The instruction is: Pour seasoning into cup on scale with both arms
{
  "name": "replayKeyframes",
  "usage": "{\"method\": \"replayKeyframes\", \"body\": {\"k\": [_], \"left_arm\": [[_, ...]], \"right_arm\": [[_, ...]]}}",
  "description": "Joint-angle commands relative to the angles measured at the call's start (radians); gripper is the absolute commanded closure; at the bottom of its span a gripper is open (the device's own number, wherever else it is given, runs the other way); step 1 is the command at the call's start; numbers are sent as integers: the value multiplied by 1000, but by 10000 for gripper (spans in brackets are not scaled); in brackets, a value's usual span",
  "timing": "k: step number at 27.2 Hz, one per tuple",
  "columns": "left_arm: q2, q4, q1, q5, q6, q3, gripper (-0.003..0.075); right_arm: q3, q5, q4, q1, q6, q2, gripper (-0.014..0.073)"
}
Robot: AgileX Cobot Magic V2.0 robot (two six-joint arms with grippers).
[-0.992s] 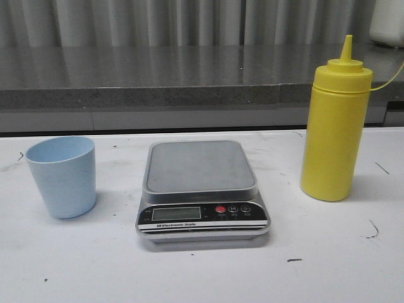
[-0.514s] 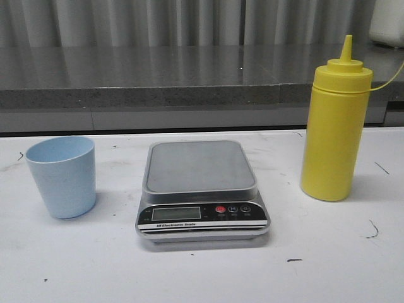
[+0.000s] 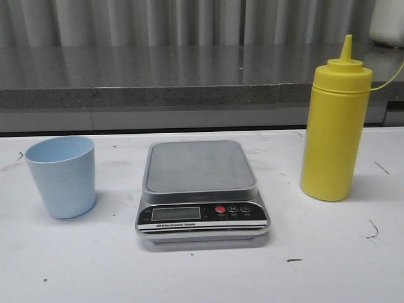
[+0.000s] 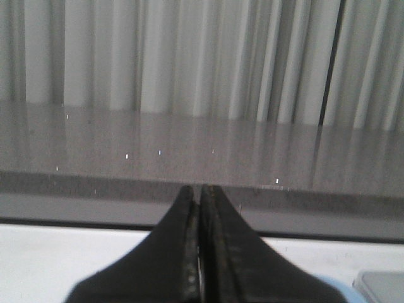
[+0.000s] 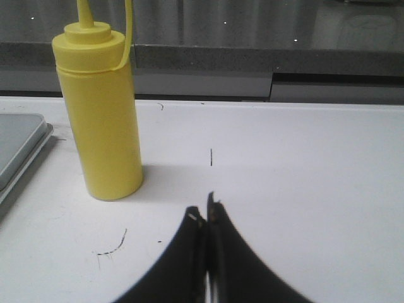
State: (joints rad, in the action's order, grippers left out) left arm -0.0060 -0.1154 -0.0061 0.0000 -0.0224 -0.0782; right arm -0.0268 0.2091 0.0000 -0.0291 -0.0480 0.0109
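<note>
The silver scale [image 3: 201,183] lies at the table's middle with its steel platform bare. A pale blue cup [image 3: 62,177] stands upright to its left on the table. To the right stands the yellow seasoning bottle [image 3: 335,126], upright and capped. Neither arm shows in the front view. In the left wrist view my left gripper [image 4: 199,189] is shut with nothing in it, with a sliver of the cup [image 4: 336,286] and a corner of the scale [image 4: 380,284] beside it. My right gripper [image 5: 204,210] is shut and empty, a short way from the seasoning bottle [image 5: 101,120].
The white table [image 3: 328,265] carries a few dark scuff marks. A grey stone ledge [image 3: 139,85] runs along the back, with a pale curtain behind it. A white object [image 3: 388,22] sits at the far right on the ledge.
</note>
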Motion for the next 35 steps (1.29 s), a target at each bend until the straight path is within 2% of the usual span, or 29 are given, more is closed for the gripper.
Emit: {"method": "replayKeyframes", "body": {"k": [1, 13, 27, 31, 33, 35], "left_arm": [[-12, -7, 1, -92, 12, -100, 740], [-12, -7, 1, -33, 12, -146, 740], [-12, -7, 1, -31, 12, -146, 740], [-12, -7, 1, -8, 12, -158, 740], [-12, -7, 1, 19, 12, -179, 740], [-1, -7, 1, 48, 12, -210, 740]], "right_arm": [[5, -78, -11, 7, 4, 16, 664], [5, -78, -11, 6, 4, 16, 664], [5, -78, -11, 6, 4, 16, 664], [7, -177, 5, 6, 3, 16, 664], [35, -209, 8, 6, 1, 16, 664], [97, -157, 8, 6, 1, 16, 663]]}}
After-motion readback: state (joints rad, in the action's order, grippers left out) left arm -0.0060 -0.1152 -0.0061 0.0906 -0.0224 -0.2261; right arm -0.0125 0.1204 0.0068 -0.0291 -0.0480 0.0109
